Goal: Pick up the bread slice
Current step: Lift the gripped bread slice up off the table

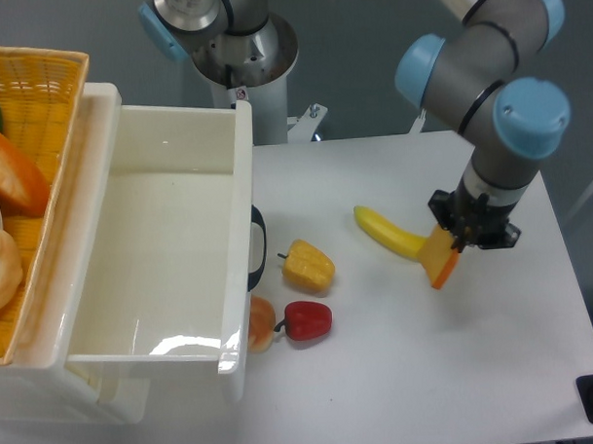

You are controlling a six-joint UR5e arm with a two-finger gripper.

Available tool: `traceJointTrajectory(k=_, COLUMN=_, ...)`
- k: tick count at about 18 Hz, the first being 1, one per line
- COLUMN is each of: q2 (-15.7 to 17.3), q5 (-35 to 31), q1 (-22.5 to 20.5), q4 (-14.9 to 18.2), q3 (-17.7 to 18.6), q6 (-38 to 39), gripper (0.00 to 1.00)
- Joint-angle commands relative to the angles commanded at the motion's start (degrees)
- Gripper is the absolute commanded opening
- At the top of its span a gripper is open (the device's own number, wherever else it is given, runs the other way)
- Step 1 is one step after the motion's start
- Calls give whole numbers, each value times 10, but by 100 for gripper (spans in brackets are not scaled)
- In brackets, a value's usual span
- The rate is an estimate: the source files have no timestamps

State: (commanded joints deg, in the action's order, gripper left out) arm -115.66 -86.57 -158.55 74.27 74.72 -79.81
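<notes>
Fixed camera: our black two-finger gripper (467, 237) has its jaws clamped on the thin orange-tan toy bread slice (441, 258), which hangs edge-on, clear of the white table (399, 365), just beside the yellow toy banana (387, 232). We should rise straight and slowly; the grip is on one edge, so the slice could pivot.

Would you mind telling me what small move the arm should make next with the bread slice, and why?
Probably a short further lift straight up. The end effector is shut on the bread slice, which hangs tilted with its lower corner well above the table and right beside the banana. More height would likely add clearance over both before any sideways travel.
</notes>
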Motion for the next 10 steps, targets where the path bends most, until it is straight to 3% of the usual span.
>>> traceJointTrajectory(k=10, q2=19, q5=-32, q1=-12, q4=41, q3=-6, q6=-4, gripper=0)
